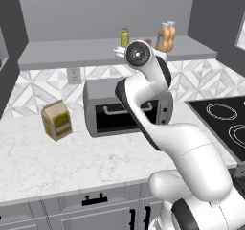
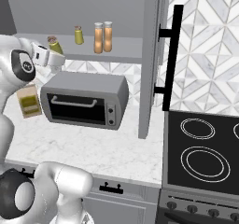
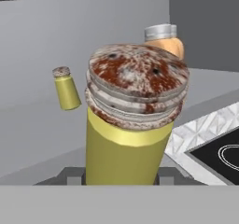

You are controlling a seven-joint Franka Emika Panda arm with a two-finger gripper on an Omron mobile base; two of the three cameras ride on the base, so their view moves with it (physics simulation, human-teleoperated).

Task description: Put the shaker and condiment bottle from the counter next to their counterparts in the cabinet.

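My two-finger gripper [image 2: 52, 52] clamps the small yellow-green shaker [image 3: 133, 120] near the grey cabinet shelf [image 2: 121, 55], left of its twin shaker [image 2: 79, 35].

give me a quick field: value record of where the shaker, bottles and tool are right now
held: shaker, gripped in the tool
tool position: at the front edge of the cabinet shelf, above the toaster oven
twin shaker: upright on the shelf, apart from the held one
orange bottles: two, side by side on the shelf
counter: a brown box beside the oven
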